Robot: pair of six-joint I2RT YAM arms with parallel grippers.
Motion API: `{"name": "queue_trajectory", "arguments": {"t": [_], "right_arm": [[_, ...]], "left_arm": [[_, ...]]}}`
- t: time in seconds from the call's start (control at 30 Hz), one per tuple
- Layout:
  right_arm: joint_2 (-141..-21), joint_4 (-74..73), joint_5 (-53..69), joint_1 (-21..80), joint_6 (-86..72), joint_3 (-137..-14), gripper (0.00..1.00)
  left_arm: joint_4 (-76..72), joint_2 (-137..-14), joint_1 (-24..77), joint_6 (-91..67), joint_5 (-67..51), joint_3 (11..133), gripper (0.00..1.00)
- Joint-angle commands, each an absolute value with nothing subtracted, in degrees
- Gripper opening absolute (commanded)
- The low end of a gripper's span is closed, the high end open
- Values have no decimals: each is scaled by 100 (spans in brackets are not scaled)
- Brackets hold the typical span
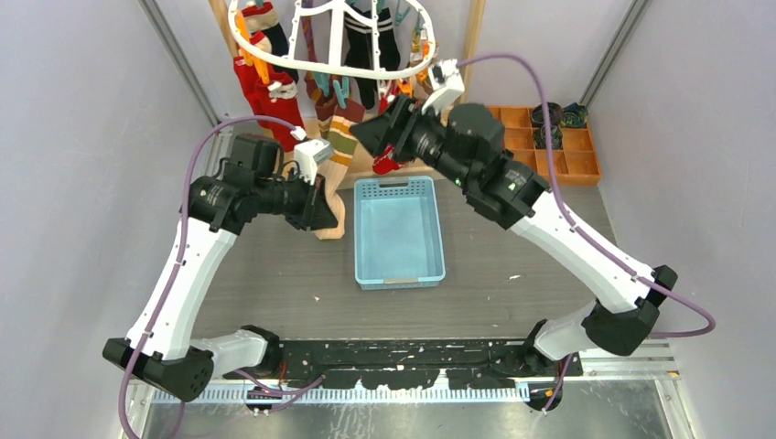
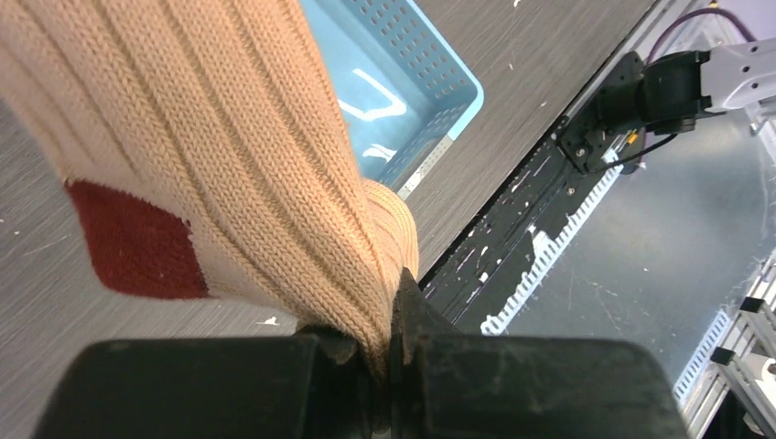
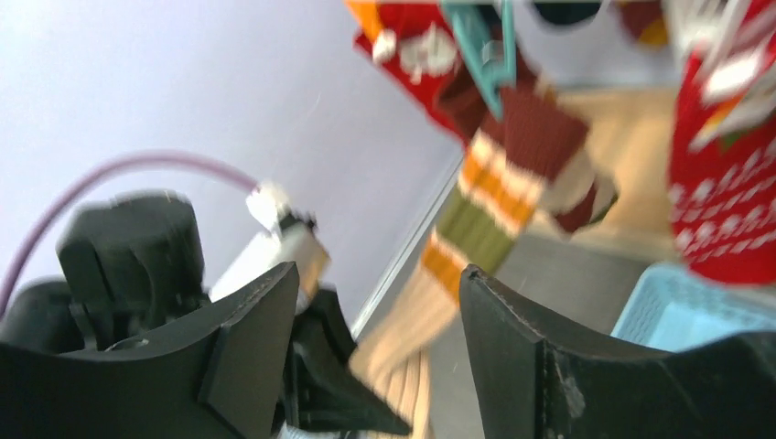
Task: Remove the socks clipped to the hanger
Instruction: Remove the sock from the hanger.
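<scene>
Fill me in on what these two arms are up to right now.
They are taking socks off a white hanger. The left gripper is shut on the foot end of a long beige sock, whose striped upper part appears to hang from a teal clip. The right gripper is open with nothing between its fingers, up by the hanger's right side. A blue basket sits on the table between the arms.
</scene>
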State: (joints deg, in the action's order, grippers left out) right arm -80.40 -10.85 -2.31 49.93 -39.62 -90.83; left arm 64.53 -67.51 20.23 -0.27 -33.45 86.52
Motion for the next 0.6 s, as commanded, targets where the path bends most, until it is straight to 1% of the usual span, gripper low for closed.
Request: {"name": "queue_trajectory", "arguments": {"t": [0.0,0.27,0.4,0.57], "right_arm": [[-8600,-2433,-1275,5010,-2671,-10593,72],[-9885,-3277,-1208,4990,-1906,-12588,72],[-10272,-3366,-1055,4981,-1823,-13027,72],[-10601,-3339,-1213,4900,-1689,-13385,72]], "left_arm": [[6319,-6591,2325,-92,-2726,8653,0],[6431,-6398,2399,-53,-2752,8773,0],[6538,-6302,2399,-26,-2847,8827,0],[6574,-6253,2399,-26,-2952,8833,0]]}}
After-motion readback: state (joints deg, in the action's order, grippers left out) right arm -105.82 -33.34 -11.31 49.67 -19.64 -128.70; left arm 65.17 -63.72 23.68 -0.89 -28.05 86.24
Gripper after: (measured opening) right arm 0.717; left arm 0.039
